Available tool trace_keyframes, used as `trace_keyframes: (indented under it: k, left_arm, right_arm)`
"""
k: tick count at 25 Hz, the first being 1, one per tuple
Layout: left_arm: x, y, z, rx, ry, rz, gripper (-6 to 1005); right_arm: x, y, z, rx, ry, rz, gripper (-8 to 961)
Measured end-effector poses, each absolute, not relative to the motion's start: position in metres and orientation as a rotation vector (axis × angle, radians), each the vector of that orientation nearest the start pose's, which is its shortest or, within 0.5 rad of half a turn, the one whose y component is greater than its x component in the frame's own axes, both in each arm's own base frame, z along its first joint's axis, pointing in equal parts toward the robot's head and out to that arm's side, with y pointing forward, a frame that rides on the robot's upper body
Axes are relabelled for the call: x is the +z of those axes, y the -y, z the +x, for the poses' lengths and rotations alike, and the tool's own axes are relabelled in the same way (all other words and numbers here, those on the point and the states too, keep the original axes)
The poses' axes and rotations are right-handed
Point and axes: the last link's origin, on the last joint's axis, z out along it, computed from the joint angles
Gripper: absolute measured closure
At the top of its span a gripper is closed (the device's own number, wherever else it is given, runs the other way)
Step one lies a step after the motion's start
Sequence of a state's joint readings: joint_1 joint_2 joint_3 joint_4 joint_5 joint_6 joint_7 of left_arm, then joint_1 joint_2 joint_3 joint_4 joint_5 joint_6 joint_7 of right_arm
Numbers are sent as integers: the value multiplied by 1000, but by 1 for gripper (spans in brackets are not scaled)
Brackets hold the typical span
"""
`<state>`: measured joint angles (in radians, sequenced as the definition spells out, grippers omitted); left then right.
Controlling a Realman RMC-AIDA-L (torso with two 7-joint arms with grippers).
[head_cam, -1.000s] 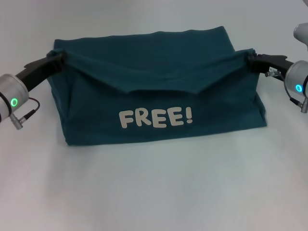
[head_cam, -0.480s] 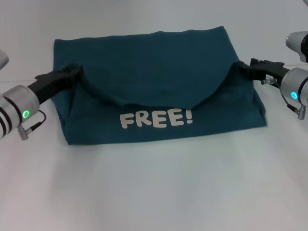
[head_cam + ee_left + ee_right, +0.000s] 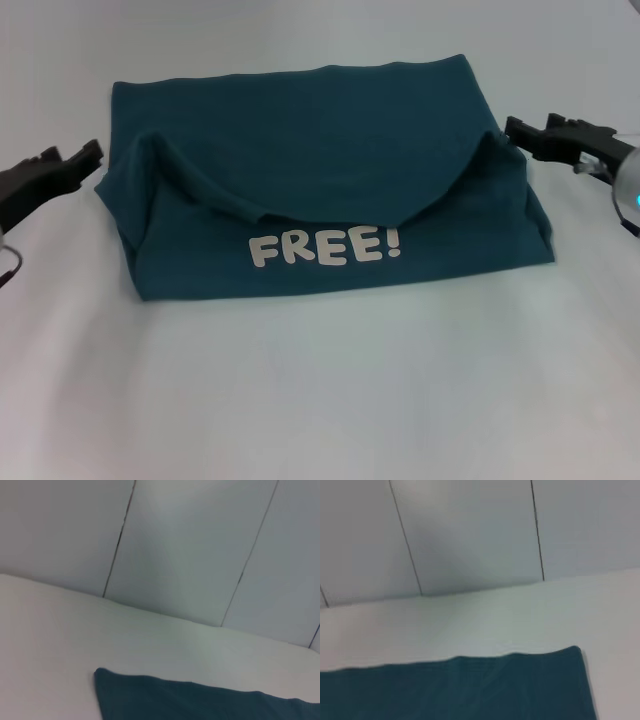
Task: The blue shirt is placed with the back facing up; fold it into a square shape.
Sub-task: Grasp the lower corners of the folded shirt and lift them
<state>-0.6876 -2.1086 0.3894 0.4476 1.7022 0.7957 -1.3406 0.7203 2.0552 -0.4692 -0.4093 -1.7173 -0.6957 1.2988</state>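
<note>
One blue shirt lies folded on the white table, its upper flap draped over the front, white "FREE!" lettering showing below. Left gripper, fingers parted and empty, sits just beside its left edge; right gripper, likewise open, beside its right.

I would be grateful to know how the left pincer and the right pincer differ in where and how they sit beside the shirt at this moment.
The left pincer sits off the blue shirt with a strip of white table between them; the right pincer sits right at the shirt's raised right corner. The left one lies a little nearer the robot, the right one a little farther. Both are dark, point inward at the shirt, and hold no cloth.
</note>
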Motion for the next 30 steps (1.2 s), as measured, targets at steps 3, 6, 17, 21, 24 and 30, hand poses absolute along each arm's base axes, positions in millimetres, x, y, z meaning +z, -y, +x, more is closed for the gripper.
trace_keyframes:
  k: [3,6,17,21,24,30]
  left_arm:
    - [32,-417,-307,-761,1053,-1808,361]
    - [35,-405,-309,-772,1059,-1851,365]
    - [20,-370,-323,-606,1064,-2058,368]
    - [12,-364,-325,-546,1059,-2121,368]
    - [7,-360,-326,-501,1046,-2164,368]
    - [-4,-359,-325,-427,1025,-2213,367]
  right_arm:
    - [40,-432,310,618,-970,-1846,266]
    - [44,-420,320,643,-1017,-1875,268]
    - [73,-381,336,716,-1198,-2022,270]
    - [84,-372,339,732,-1268,-2037,273]
    - [86,-368,340,728,-1301,-2060,274]
    - [84,-365,340,724,-1315,-2073,275]
